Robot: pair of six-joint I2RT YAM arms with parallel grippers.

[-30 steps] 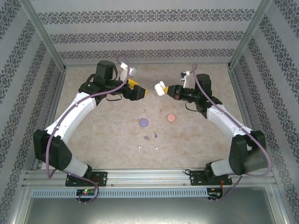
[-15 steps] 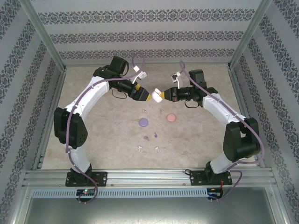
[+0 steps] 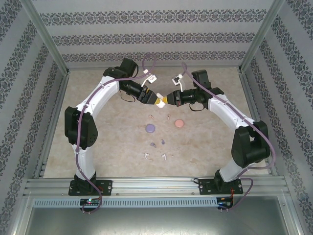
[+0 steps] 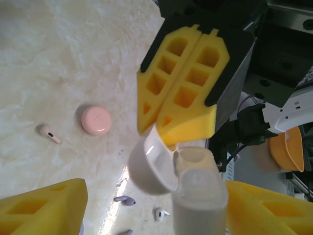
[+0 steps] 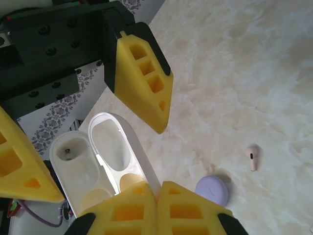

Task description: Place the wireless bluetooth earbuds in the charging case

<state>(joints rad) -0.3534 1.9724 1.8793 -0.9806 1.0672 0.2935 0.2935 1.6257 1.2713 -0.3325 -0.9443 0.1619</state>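
Observation:
The white charging case [image 3: 163,101] hangs in the air at the back of the table, lid open and both sockets empty [image 5: 83,169]. My right gripper [image 3: 167,100] [image 5: 157,188] is shut on the edge of its lid [image 5: 117,142]. My left gripper [image 3: 157,102] [image 4: 156,185] stands open, one finger on each side of the case body [image 4: 198,196]. The earbuds lie on the table below: a pale pink pair [image 3: 151,116], a purple pair [image 3: 153,144] and a white pair [image 3: 165,156]. The left wrist view shows one pink [image 4: 50,133], two purple [image 4: 124,199] and one white [image 4: 160,213].
A round purple case [image 3: 150,128] [image 5: 212,190] and a round pink case [image 3: 179,123] [image 4: 96,120] lie shut on the marbled table between the earbuds. Patterned walls and metal posts close in the back and sides.
Both arms swung inward and met over the back middle of the table. The right gripper brought the white case along, and the left fingers now straddle it.

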